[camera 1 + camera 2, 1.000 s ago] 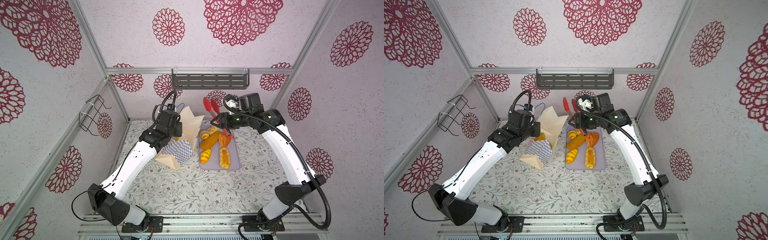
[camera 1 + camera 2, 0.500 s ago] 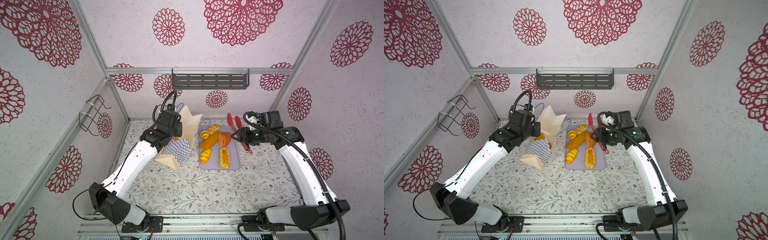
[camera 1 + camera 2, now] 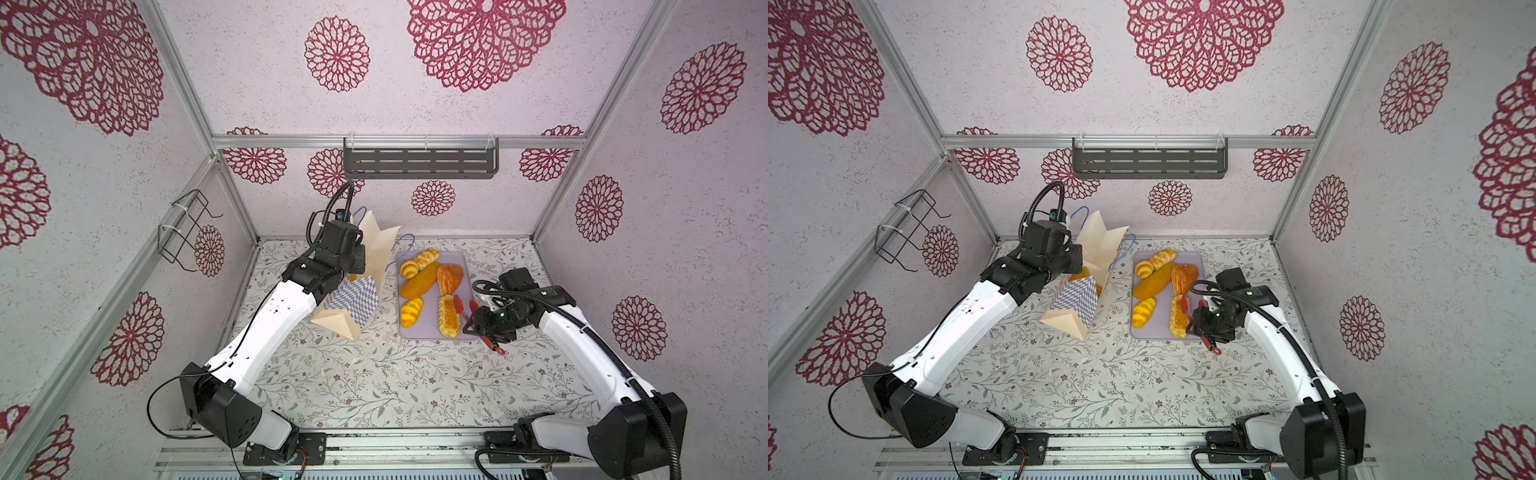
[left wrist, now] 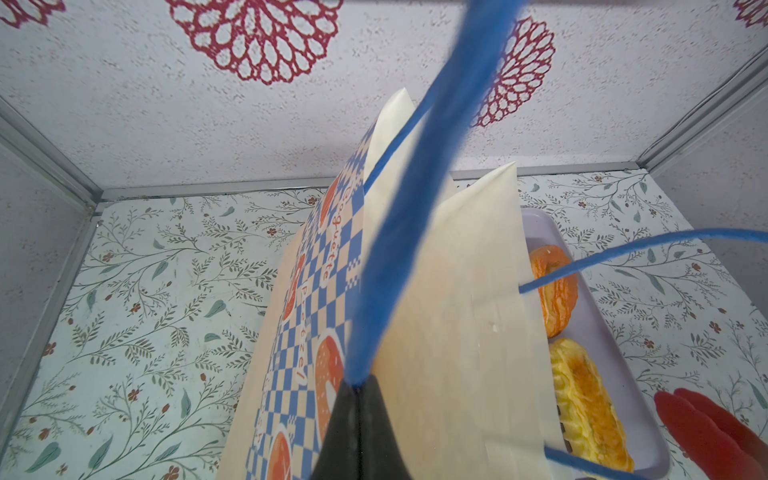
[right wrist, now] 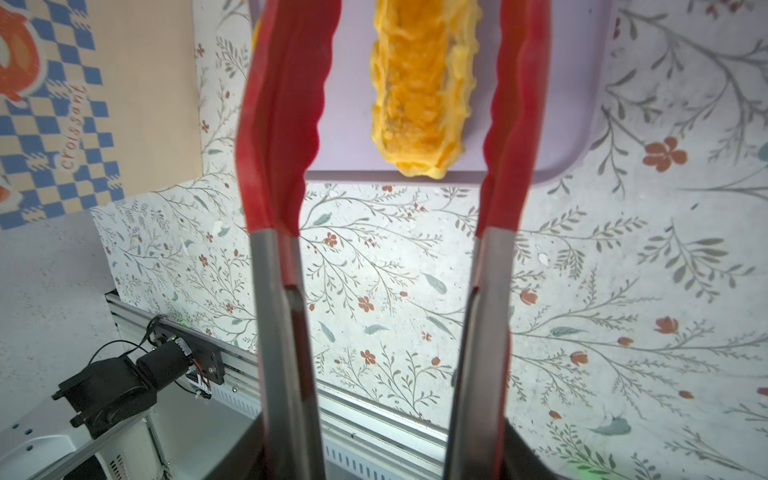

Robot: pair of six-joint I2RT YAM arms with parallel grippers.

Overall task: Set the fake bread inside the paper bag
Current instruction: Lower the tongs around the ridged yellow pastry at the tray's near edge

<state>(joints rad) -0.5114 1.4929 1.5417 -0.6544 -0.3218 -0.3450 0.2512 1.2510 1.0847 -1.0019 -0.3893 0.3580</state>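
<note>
Floral tabletop (image 3: 374, 382): glossy yellow braided pastry (image 5: 422, 91) on lilac tray (image 5: 349, 124), open red-tipped tongs (image 5: 282, 124) lined up on it.
Likely light, slick; pinch mid-length. Tongs clamped in right gripper (image 5: 382, 453); left gripper (image 4: 356, 419) pinches blue cord (image 4: 399, 232) of cream checkered paper bag (image 3: 353, 297).

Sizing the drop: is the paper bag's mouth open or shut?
Open. In a top view the paper bag shows its cream walls spread apart; the left gripper pinches one blue handle.

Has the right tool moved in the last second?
Yes. The right tool, gripping red tongs, swung from the lilac tray's far end to its near right corner.
</note>
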